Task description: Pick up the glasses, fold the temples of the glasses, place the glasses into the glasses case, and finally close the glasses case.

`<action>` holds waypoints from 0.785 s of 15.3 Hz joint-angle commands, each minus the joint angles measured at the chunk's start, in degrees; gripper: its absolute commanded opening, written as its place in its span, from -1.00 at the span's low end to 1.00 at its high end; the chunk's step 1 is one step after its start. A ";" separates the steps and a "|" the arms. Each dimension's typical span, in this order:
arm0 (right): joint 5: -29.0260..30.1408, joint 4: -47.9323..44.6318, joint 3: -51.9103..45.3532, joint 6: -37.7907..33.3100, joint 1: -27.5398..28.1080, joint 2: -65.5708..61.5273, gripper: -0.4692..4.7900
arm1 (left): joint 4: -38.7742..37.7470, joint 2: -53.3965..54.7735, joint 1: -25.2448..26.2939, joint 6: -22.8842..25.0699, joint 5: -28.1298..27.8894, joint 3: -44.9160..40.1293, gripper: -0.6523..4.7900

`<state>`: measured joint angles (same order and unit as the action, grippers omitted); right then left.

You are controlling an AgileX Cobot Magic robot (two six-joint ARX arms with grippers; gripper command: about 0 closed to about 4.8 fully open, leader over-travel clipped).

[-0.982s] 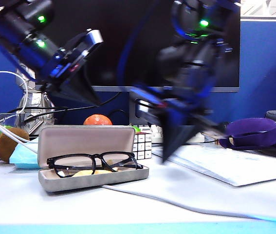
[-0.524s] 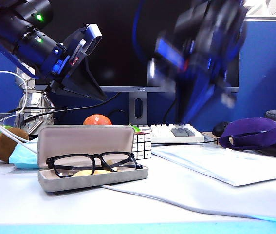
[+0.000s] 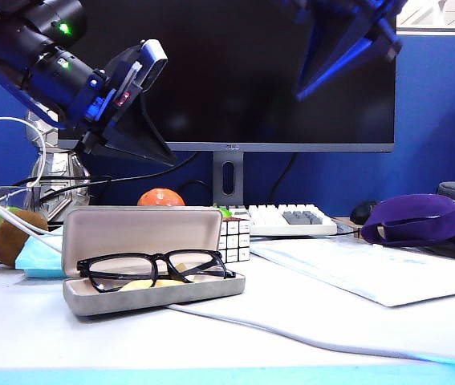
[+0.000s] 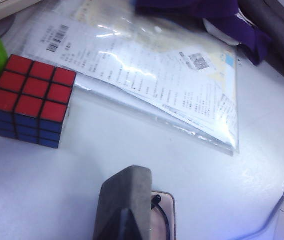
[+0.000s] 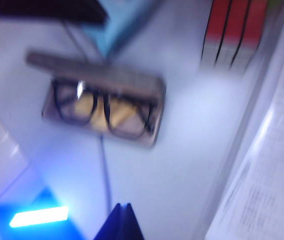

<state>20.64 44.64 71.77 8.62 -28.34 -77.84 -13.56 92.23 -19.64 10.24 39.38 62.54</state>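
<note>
**Glasses in the case, lid not yet shut**

Lying now in the open tray of the glasses case (image 3: 153, 293), near left on the white table (image 3: 307, 321): the glasses (image 3: 156, 265), lenses facing the near edge, resting on the pale yellow cloth (image 3: 148, 283). Temples not traceable in any view, so presumably folded beneath the frame. Lid upright behind them, beige lining showing.

Up and away from the table over the last second: the right gripper (image 3: 347, 40), from low beside the case to the top of the exterior view in front of the monitor (image 3: 243, 72), fingers pressed together and empty. Seen from its own blurred wrist view, case and glasses well below.

Parked high at far left above the case lid: the left gripper (image 3: 135, 132), hardly shifted; fingers look closed in its wrist view, gripping nothing.

Placement apparently finished. Only closing the lid left.
</note>
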 commanded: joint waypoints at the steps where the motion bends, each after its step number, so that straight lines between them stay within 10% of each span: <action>1: 0.13 -16.31 -13.03 -0.28 -0.04 6.60 -0.83 | 0.42 -0.11 -0.07 -0.22 0.55 0.13 -0.78; 10: -0.74 -40.92 -36.04 0.50 -1.05 5.55 -0.82 | 0.35 -0.11 -0.07 -0.42 0.57 0.13 -0.78; 12: 7.17 -51.39 -38.23 0.59 -1.05 3.02 -0.83 | 0.39 -0.11 -0.07 -0.39 1.31 0.13 -0.78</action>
<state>22.87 0.95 34.30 8.93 -29.23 -73.87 -13.54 92.23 -19.66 9.74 39.68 62.57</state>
